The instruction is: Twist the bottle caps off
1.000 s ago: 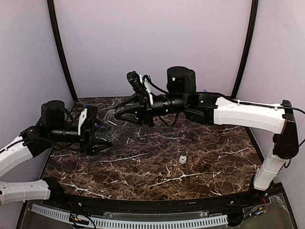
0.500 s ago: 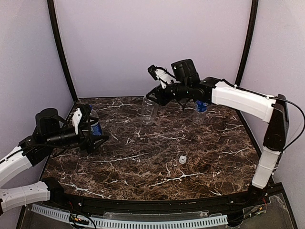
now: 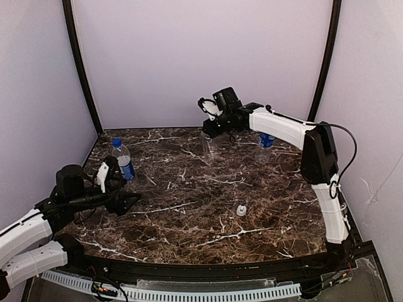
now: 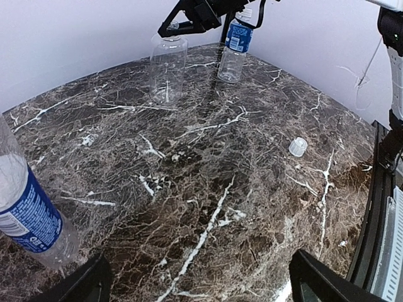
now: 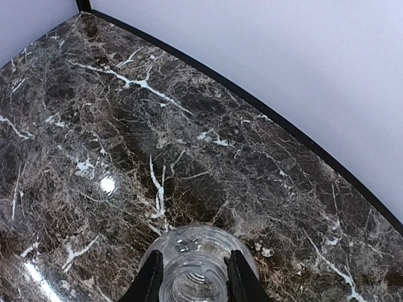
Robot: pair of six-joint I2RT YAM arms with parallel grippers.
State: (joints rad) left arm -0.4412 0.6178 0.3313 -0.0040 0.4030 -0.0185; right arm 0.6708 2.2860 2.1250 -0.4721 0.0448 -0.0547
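Observation:
My right gripper (image 3: 208, 129) reaches to the back of the table and is shut on the bare threaded neck of the unlabelled clear bottle (image 3: 206, 145), which stands upright with no cap. In the right wrist view the fingers (image 5: 151, 280) flank that neck above the bottle's shoulder (image 5: 201, 242). A white cap (image 3: 241, 210) lies loose on the table. A blue-labelled bottle (image 3: 123, 160) with a dark blue cap (image 3: 116, 142) stands free at the left. My left gripper (image 3: 130, 201) is open and empty, in front of it. A second blue-labelled bottle (image 3: 265, 146) stands at the back right, its cap hidden.
The marble table (image 3: 208, 189) is walled by pale panels at the back and both sides. The left wrist view shows the left bottle (image 4: 28, 217), the unlabelled bottle (image 4: 167, 69), the far labelled bottle (image 4: 234, 47) and the white cap (image 4: 297, 146).
My right gripper carried the unlabelled bottle from the middle to the table's back. My left gripper drew back toward the near left, leaving the blue-capped bottle standing alone.

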